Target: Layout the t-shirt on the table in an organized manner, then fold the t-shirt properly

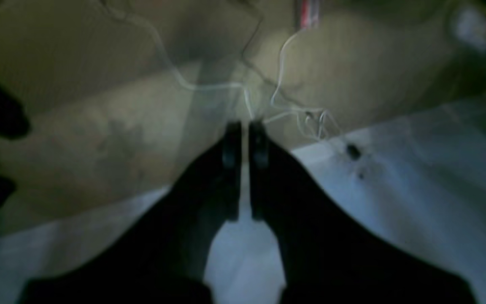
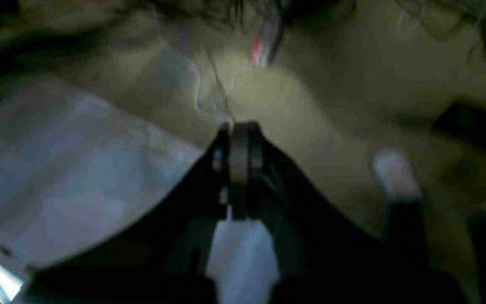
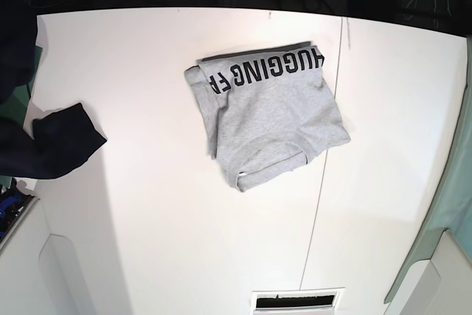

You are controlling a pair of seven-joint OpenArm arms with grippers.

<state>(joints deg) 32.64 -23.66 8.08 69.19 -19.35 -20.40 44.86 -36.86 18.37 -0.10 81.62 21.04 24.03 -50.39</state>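
Note:
The grey t-shirt [image 3: 269, 119] lies folded into a rough rectangle on the white table [image 3: 147, 219], right of centre, with its black lettering along the far edge and the collar at the near edge. Neither arm shows in the base view. In the dim, blurred left wrist view, my left gripper [image 1: 245, 137] has its dark fingers almost together with nothing between them, above a white surface [image 1: 395, 190]. The right wrist view has my right gripper [image 2: 238, 141] shut and empty over a white surface [image 2: 57, 169]. The t-shirt is in neither wrist view.
A dark navy cloth [image 3: 59, 142] lies at the table's left edge. A thin dark seam [image 3: 324, 182] runs down the table right of the shirt. A slot [image 3: 297, 300] sits at the near edge. Thin cables [image 1: 281, 76] trail over the beige floor beyond.

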